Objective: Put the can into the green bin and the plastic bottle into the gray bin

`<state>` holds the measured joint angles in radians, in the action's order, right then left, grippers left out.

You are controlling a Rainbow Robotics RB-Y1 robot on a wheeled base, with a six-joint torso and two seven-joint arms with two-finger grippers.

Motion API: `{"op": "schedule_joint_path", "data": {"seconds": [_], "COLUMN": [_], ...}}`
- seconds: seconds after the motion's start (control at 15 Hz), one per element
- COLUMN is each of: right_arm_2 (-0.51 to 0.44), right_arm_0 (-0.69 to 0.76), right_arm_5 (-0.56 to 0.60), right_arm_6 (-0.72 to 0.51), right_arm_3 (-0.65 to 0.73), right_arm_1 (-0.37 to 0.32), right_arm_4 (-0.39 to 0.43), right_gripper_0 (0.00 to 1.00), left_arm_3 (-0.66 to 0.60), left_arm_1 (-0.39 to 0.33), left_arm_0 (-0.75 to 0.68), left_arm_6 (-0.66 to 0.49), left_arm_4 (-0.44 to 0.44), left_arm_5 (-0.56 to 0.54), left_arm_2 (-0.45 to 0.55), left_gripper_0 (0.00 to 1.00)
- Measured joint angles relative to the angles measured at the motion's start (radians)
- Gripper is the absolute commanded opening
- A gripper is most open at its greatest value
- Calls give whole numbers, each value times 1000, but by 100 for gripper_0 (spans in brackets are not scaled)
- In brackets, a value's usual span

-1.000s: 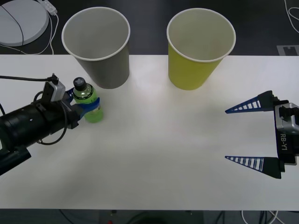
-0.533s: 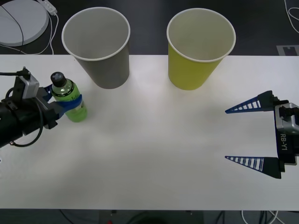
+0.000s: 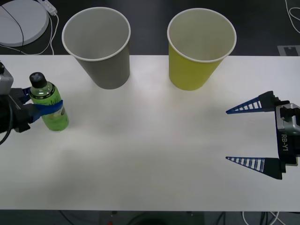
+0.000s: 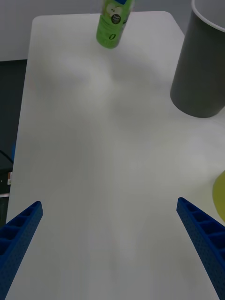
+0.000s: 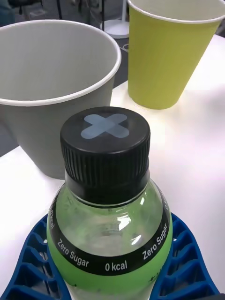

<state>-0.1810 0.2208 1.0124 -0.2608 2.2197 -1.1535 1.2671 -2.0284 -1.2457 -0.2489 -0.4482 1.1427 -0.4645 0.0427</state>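
I'm running the left gripper [image 3: 41,107] at the far left edge of the front frame, and its blue ribbed fingers [image 5: 187,262] are clamped around the small clear plastic bottle of bright green liquid with the black screw cap [image 3: 48,101]. The bottle is standing upright in the grip; it's hanging clear of the white table [image 3: 150,140]. In the right wrist frame the bottle's lower half [image 4: 114,24] is showing at the top centre, near the table's far end.

The large tapered gray paper cup [image 3: 99,44], the gray bin, is sitting in the upper left of the front frame, up and to the right of the bottle and apart from it. The large yellow-green paper cup [image 3: 199,47], the green bin, is sitting in the upper middle, beside the gray one with a gap between. Both look empty. No can in these frames.

The right gripper [image 3: 255,137] is parking at the right edge of the front frame, fingers spread wide, holding nothing.

My read: I'm in the carry step for the bottle, nothing binned yet. Next I'm needing to lift the bottle above the gray bin's rolled white rim [image 5: 61,96], bring it over the opening, then release. The rim is taller than the bottle, so clipping it could tip the cup.
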Motion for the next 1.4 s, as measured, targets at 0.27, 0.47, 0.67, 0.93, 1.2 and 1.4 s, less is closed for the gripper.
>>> {"op": "schedule_joint_path", "data": {"seconds": [0.27,0.47,0.67,0.93,1.2,1.4], "right_arm_2": [0,0,0,0,0,0], "right_arm_0": [0,0,0,0,0,0], "right_arm_5": [0,0,0,0,0,0], "right_arm_6": [0,0,0,0,0,0], "right_arm_3": [0,0,0,0,0,0], "right_arm_1": [0,0,0,0,0,0], "right_arm_4": [0,0,0,0,0,0], "right_gripper_0": [100,100,100,100,100,100], "left_arm_3": [-1,-1,-1,13,52,93], "left_arm_1": [-44,-68,-89,-100,-131,-134], "left_arm_0": [-9,1,55,163,265,352], "left_arm_6": [-188,-295,-394,-508,-560,-578], "left_arm_4": [138,202,262,295,298,302], "left_arm_5": [-188,-338,-452,-565,-667,-760], "left_arm_2": [144,246,281,287,287,283], "left_gripper_0": [0,0,0,0,0,0]}}
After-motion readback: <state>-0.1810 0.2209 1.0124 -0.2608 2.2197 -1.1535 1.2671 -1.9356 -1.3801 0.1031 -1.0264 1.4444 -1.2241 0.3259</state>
